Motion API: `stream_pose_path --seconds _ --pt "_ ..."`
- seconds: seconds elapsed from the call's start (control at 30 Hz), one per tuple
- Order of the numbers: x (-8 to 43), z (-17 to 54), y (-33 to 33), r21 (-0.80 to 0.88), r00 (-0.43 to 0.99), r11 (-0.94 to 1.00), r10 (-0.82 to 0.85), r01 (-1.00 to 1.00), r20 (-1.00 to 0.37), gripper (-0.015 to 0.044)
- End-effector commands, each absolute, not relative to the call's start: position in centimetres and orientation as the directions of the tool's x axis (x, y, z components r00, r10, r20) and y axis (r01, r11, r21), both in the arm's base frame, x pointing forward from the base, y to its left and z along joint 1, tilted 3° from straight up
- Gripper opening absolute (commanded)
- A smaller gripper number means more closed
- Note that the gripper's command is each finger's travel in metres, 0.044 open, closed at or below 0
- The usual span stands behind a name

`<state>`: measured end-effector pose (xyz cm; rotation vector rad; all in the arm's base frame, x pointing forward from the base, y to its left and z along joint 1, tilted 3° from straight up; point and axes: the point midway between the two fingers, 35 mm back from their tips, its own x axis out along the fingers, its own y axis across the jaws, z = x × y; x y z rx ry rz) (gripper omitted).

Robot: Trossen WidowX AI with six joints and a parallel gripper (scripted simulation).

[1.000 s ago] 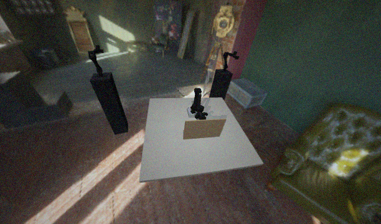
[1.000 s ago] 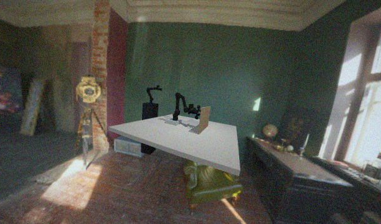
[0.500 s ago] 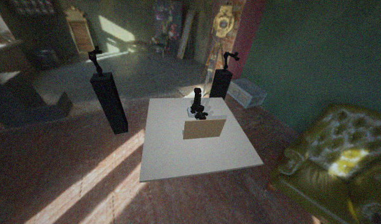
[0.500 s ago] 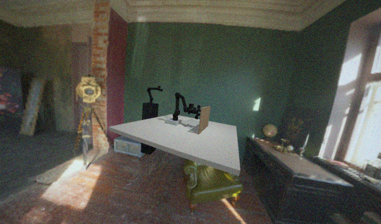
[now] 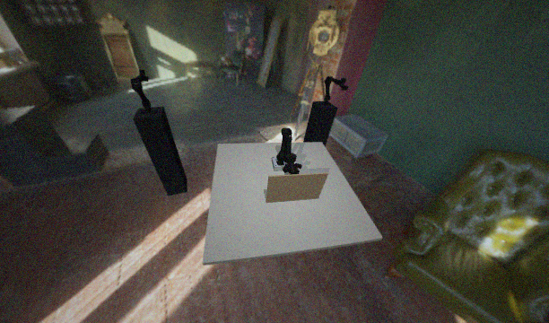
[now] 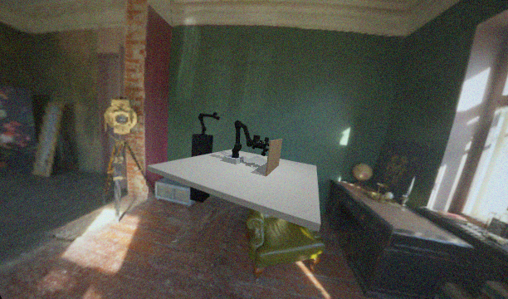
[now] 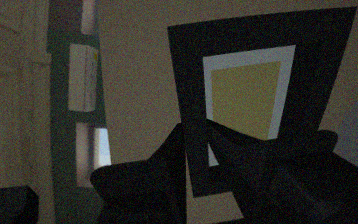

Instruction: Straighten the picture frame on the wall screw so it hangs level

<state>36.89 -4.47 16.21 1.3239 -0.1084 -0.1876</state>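
The black gripper (image 5: 293, 167) (image 6: 266, 146) (image 7: 192, 125) is closed on the black rectangular picture frame (image 7: 187, 100) at its lower left side; most of the frame extends to upper right.

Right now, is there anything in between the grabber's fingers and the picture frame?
No, nothing: the gripper is shut on the picture frame's side bar. The wrist view shows that.

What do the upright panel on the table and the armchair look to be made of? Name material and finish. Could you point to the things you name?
Panel (image 5: 297, 187) (image 6: 273, 157): probably wood or board, matt; plain tan face, no gloss.
Armchair (image 5: 494, 224) (image 6: 285, 245): likely leather, glossy; buttoned, dimpled green back with bright sheen, though vinyl could look alike.
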Motion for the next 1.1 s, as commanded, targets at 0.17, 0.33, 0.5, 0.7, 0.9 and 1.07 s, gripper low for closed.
stream_pose_path --seconds 0.17,0.33,0.5,0.7,0.9,1.07 --pt "36.93 17.00 -4.26 0.970 0.981 0.235 -0.193 0.059 -0.013 0.0000" --pt "36.94 17.15 -4.22 0.970 0.981 0.235 -0.193 0.059 -0.013 0.0000" --pt "36.95 17.30 -4.19 0.970 0.981 0.235 -0.193 0.059 -0.013 0.0000" --pt "36.95 17.41 -4.16 0.970 0.981 0.235 -0.193 0.059 -0.013 0.0000" --pt "36.95 17.44 -4.15 0.970 0.981 0.235 -0.193 0.059 -0.013 0.0000" --pt "36.95 17.35 -4.17 0.970 0.981 0.235 -0.193 0.059 -0.013 0.0000"
